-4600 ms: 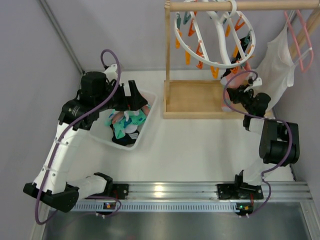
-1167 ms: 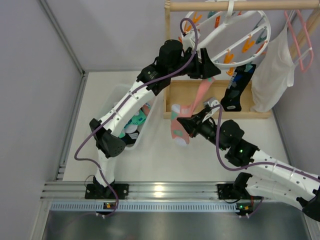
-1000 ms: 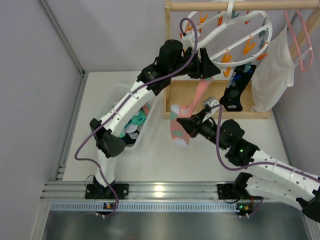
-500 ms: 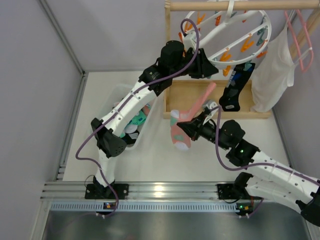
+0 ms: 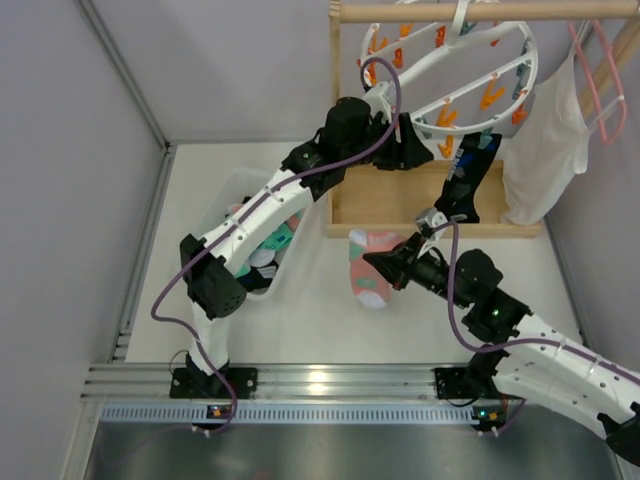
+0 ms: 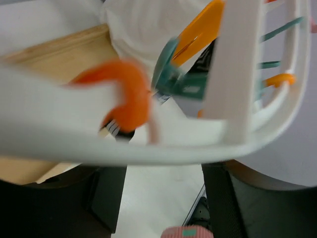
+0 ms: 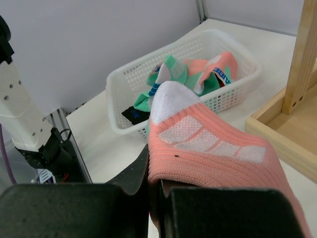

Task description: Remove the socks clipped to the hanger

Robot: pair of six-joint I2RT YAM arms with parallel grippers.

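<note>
Right gripper (image 5: 393, 263): clenched on a coral sock (image 5: 366, 280) with teal patches. Sits at centre frame in the top view, over bare tabletop (image 5: 300, 320), between the basket and the wooden rack's base. Sock is free of the clips and hangs down and left from the fingers. In the right wrist view its ribbed cuff is pinched between the two dark fingers and the white toe points up toward the basket.

Left gripper (image 5: 408, 150): released, fingers spread wide. It is raised to the lower rim of the hanger (image 6: 208, 144), upper centre of the top view. In the left wrist view the white rim crosses just in front of the fingers. Cannot tell if it touches them. An orange clip (image 6: 130, 101) and a teal clip (image 6: 167, 74) dangle close behind the rim, both blurred.

The hanger hangs tilted from the wooden rod (image 5: 400, 12), upper right of the frame. One black sock (image 5: 468, 185) with blue marks hangs from its lower edge, just right of the left gripper.

White mesh basket (image 7: 233, 94), left of centre: a heap of teal and coral socks (image 7: 198, 74) inside.

Far right: white garment (image 5: 545, 150) on a pink wire hanger (image 5: 590, 90).
</note>
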